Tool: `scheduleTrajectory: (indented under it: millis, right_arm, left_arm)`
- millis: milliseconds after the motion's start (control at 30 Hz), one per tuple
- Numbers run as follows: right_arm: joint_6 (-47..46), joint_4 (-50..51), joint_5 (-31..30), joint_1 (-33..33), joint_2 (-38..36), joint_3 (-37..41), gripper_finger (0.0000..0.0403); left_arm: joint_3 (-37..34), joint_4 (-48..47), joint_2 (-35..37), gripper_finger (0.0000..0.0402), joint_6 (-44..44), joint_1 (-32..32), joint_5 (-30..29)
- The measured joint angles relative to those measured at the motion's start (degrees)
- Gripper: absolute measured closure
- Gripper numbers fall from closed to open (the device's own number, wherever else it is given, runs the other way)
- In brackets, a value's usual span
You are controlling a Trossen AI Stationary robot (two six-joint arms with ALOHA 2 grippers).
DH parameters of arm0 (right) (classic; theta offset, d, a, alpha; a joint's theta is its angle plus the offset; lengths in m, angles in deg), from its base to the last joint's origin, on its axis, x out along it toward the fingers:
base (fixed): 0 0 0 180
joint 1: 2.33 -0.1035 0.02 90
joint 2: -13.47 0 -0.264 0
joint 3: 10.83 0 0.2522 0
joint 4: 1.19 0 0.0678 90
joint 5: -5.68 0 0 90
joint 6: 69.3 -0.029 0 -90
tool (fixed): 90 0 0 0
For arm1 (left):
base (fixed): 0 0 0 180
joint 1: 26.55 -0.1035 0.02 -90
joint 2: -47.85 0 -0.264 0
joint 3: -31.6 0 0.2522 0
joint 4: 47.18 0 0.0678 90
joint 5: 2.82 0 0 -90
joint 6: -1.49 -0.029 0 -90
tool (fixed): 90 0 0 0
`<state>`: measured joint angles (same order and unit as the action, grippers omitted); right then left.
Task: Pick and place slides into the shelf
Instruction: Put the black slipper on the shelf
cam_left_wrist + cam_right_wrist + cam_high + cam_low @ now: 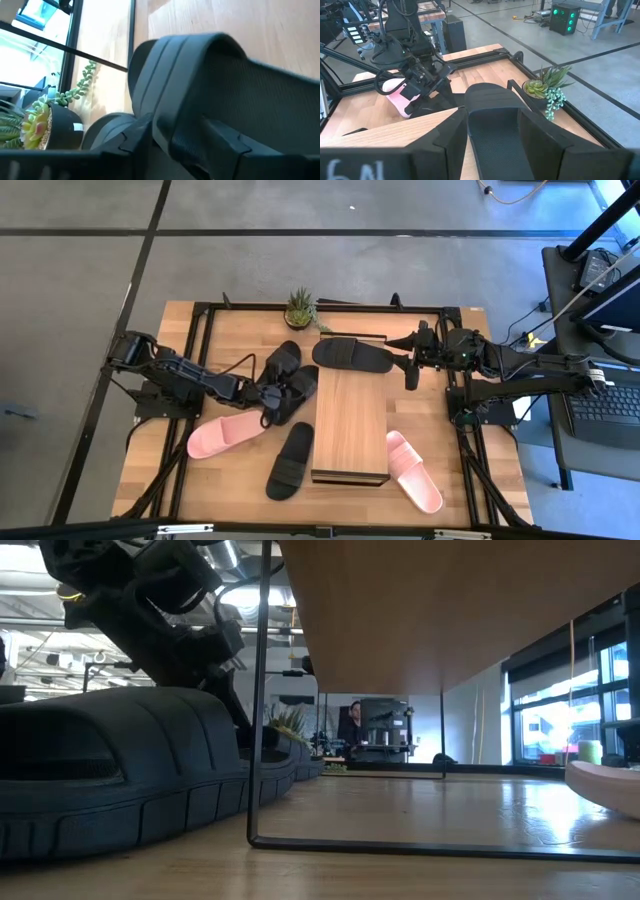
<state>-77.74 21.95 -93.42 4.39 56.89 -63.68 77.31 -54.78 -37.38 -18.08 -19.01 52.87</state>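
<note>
The shelf (350,425) stands mid-table, a low wood-topped rack. My right gripper (410,368) is shut on a black slide (352,355) over the shelf's far end. My left gripper (268,395) reaches from the left and is closing on the strap of a second black slide (298,393), whose sole lies on the table beside the shelf's left side. A third black slide (283,360) lies just beyond it, and another (290,460) lies nearer. One pink slide (225,437) lies at the left and one (413,470) at the right of the shelf. My left gripper has the slide's broad strap (200,100) between its two fingers (137,140), and the strap fills the gap. The fingers slant down from the table's left. The slide's sole stays on the table. My right gripper has the slide's heel end (495,150) between its two fingers (445,145). The fingers come nearly level from the table's right and lie along the slide. The slide sticks out ahead of them, footbed up, over the shelf's far end (395,130).
A potted plant (300,308) stands at the table's far edge, close to the slides there. A black frame (200,315) borders the tabletop. In the low view the shelf's thin leg (262,740) stands beside a black slide (110,770). A person (352,725) sits far behind the table.
</note>
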Motion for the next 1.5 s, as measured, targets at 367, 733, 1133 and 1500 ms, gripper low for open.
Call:
scheduleTrajectory:
  millis: [367, 733, 1133, 1500]
  right_arm:
    - [0.0, 0.0, 0.0, 0.0, 0.0, 0.0, 0.0230]
    - [-0.1, 1.4, 0.0, 0.0, 0.0, 0.0, 0.0230]
    - [-0.3, 1.7, 0.0, 0.0, 0.0, 0.0, 0.0230]
    - [0.0, 1.7, 0.0, 0.0, 0.0, 0.0, 0.0230]
  left_arm:
    - [0.0, 2.7, 0.0, 0.0351, 0.2, -1.2, 1.1]
    - [0.0, 3.0, 0.0, 0.0394, 2.6, -1.2, 2.0]
    - [8.5, -12.9, 0.7, 0.0399, 7.1, -1.1, 0.4]
    - [22.9, -43.6, 0.9, 0.0400, 10.3, -1.2, -2.0]
